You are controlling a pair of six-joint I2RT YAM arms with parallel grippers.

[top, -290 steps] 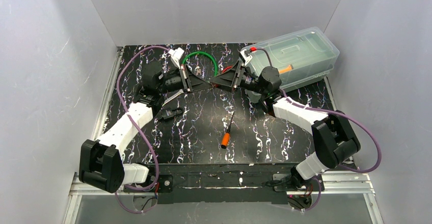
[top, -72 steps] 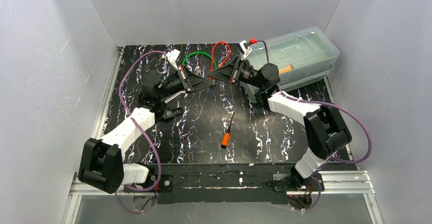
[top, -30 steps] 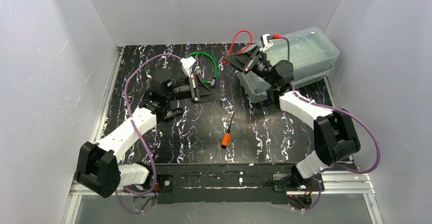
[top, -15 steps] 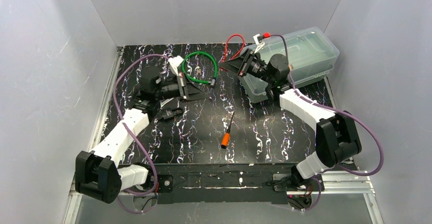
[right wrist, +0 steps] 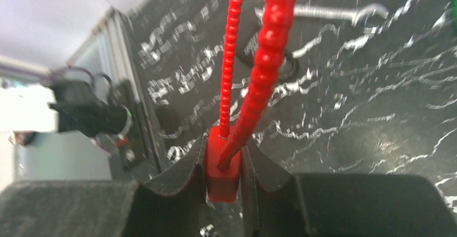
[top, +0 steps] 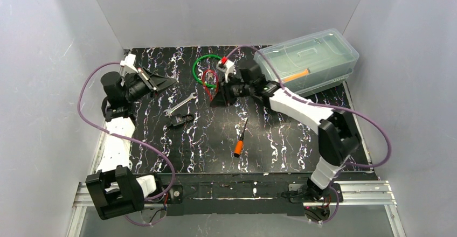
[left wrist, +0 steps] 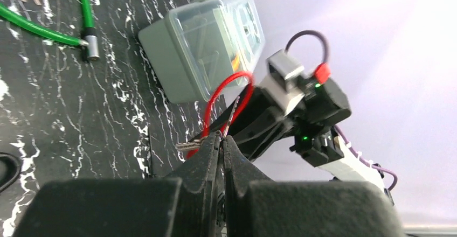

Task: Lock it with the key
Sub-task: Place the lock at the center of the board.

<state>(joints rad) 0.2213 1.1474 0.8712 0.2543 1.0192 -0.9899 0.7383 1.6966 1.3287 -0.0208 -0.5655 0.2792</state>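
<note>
1. Between the jaws of the right claw (right wrist: 223, 159) sits the plastic block of the red cable lock (right wrist: 221, 186), gripped above the black marbled worktop (top: 280, 140).
2. Left claw (left wrist: 221, 140): clenched on a small silver key (left wrist: 186, 146).
3. Likely light, cable floppy; best held by the stiff block.

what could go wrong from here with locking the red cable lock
The left claw pinches what looks like a key by a sliver; it may twist or drop on contact.
The right claw holds only the small body of the red lock; a push could pivot it.
The green cable lies close by and could snag.
</note>
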